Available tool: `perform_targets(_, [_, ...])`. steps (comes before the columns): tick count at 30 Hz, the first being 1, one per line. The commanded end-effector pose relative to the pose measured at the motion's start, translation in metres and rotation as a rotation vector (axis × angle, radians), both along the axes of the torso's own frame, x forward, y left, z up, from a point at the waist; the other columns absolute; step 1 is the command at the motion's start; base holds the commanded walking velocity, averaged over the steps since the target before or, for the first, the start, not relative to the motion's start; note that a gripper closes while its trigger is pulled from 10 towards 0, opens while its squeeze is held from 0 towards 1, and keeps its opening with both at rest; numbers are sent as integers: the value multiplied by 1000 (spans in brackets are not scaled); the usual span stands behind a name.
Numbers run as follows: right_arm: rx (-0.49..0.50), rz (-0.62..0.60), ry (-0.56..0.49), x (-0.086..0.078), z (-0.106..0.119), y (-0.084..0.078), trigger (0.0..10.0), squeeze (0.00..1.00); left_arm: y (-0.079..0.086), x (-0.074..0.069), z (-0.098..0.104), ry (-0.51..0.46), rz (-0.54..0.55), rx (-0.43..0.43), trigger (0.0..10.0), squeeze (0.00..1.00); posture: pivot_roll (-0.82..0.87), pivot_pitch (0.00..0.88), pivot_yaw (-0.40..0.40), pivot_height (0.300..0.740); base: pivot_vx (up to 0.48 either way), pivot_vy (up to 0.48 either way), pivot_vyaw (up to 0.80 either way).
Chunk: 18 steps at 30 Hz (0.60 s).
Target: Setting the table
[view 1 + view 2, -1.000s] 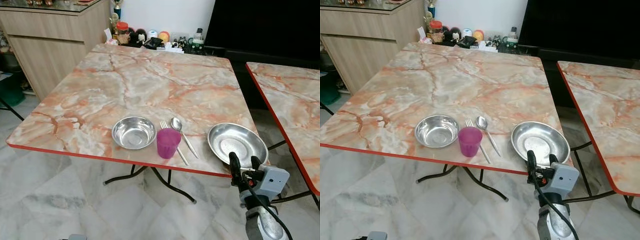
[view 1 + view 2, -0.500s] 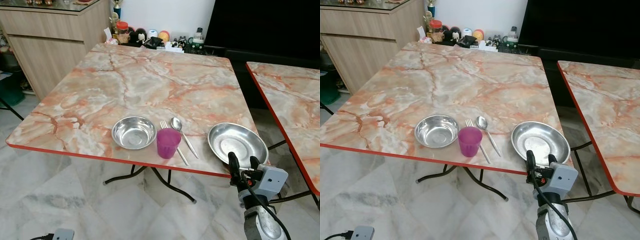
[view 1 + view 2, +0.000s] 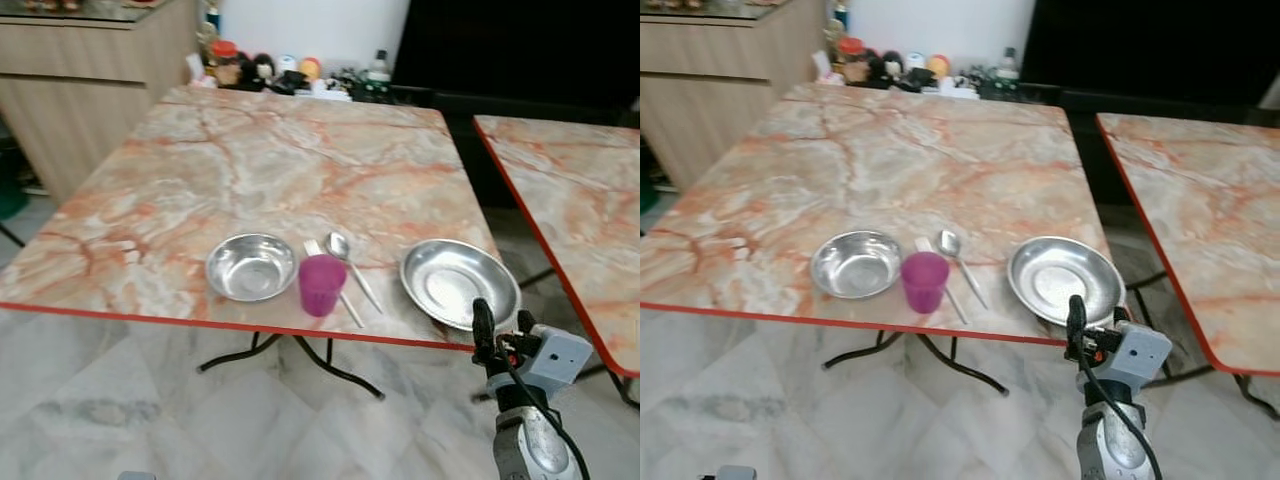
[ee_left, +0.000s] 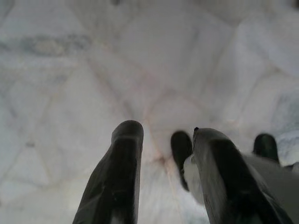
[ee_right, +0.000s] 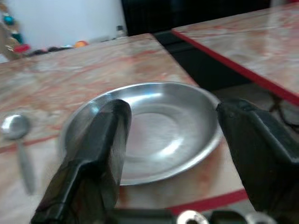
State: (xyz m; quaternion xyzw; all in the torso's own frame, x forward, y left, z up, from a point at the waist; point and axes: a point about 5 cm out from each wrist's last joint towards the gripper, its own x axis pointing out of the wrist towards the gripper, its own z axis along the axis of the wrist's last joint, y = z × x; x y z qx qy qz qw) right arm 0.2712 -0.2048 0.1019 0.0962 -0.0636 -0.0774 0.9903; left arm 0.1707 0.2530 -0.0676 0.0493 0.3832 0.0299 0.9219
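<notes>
Hovering at the table's (image 3: 250,160) five o'clock edge, the right gripper (image 3: 497,326) spreads its fingers toward the plate (image 3: 458,284).

Right gripper (image 3: 497,320) raised, jaws spread wide. Left gripper (image 4: 161,154) hangs low, jaws apart.

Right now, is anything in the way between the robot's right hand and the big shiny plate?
Nothing visible. The right gripper is at the table's near edge with its fingers spread open, pointing straight at the steel plate. The cup, fork and spoon sit off to its left.
</notes>
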Motion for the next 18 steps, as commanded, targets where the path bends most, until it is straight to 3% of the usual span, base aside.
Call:
perform_targets(1, [-4, -2, 1, 0, -1, 0, 10000, 0, 0, -9, -4, 26, 12, -13, 10000, 0, 60, 97, -65, 740, 0, 0, 0])
perform_targets(6, [5, 0, 4, 1, -2, 3, 10000, 0, 0, -9, -4, 26, 14, -13, 10000, 0, 61, 98, -64, 740, 0, 0, 0])
perform_targets(18, [4, 5, 3, 1, -3, 3, 10000, 0, -3, -9, -5, 26, 12, -21, 10000, 0, 62, 99, -68, 740, 280, 0, 0])
